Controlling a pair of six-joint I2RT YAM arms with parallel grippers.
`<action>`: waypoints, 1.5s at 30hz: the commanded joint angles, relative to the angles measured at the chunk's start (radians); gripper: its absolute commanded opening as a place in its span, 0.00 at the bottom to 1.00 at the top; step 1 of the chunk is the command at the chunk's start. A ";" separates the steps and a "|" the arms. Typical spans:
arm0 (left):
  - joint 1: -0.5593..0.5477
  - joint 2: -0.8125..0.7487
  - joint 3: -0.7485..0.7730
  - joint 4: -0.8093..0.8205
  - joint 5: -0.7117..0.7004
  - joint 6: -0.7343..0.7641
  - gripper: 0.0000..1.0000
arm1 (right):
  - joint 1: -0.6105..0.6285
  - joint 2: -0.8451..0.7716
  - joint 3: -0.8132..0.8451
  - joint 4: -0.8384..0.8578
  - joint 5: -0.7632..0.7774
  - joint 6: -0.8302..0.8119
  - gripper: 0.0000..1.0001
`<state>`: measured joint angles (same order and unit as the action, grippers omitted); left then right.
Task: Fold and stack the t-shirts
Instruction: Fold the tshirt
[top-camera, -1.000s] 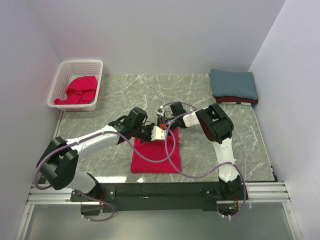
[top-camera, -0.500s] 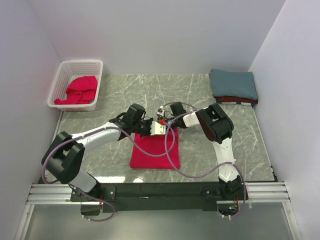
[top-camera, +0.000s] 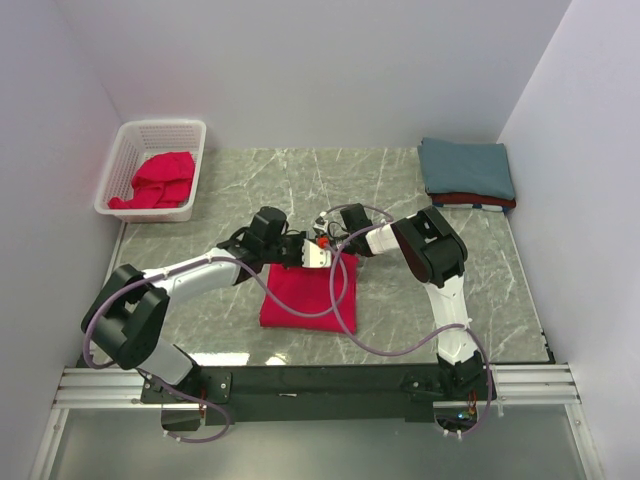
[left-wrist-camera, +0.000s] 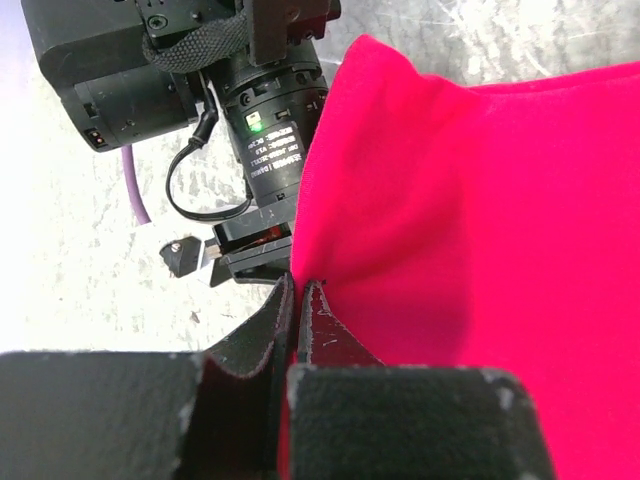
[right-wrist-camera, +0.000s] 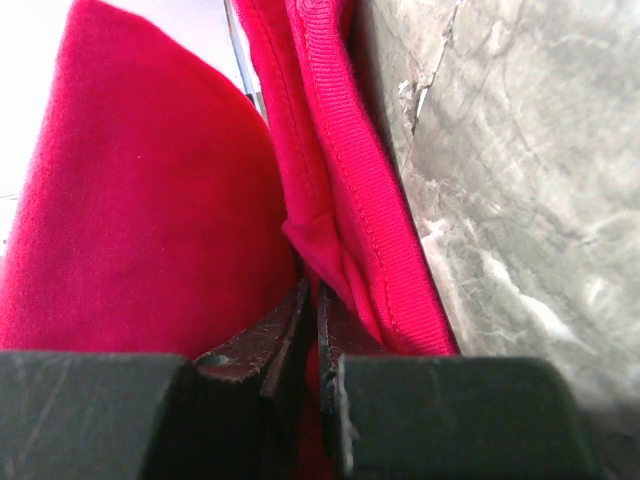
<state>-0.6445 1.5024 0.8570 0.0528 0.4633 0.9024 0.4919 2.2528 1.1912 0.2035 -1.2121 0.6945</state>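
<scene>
The grey marble surface (top-camera: 180, 300) carries a bright red t-shirt (top-camera: 300, 300) at centre. At 2 o'clock a teal t-shirt (top-camera: 467, 165) tops a darker red t-shirt (top-camera: 478, 201). At 10 o'clock a white basket (top-camera: 190, 135) holds crumpled red t-shirts (top-camera: 160, 180). The left jaws and right jaws each pinch the centre shirt's 12 o'clock edge, closed on cloth.

The left hand (top-camera: 312, 258) and right hand (top-camera: 330, 243) meet side by side at the far edge of a folded t-shirt (top-camera: 305, 298), each with that edge between its fingers. From the left hand the cloth slopes down to the desk (top-camera: 420, 300), reaching back toward the arm bases. Well left of the left hand and farther back, a basket (top-camera: 160, 126) sits in the desk's corner with a crumpled t-shirt (top-camera: 160, 180) in it. Well right of the right hand and farther back, a stack of t-shirts (top-camera: 467, 168) lies in the opposite corner.
</scene>
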 joint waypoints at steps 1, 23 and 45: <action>0.005 -0.022 -0.006 0.097 -0.021 0.035 0.00 | -0.001 0.041 -0.033 -0.042 0.049 -0.030 0.14; -0.023 -0.120 -0.210 0.226 -0.006 0.151 0.00 | -0.010 -0.036 0.353 -0.757 0.218 -0.599 0.18; -0.021 -0.053 -0.230 0.461 -0.068 0.171 0.00 | -0.012 0.139 0.347 -0.717 0.154 -0.572 0.17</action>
<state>-0.6674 1.4281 0.6170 0.4145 0.4088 1.0557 0.4770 2.3653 1.5681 -0.5037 -1.1477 0.1589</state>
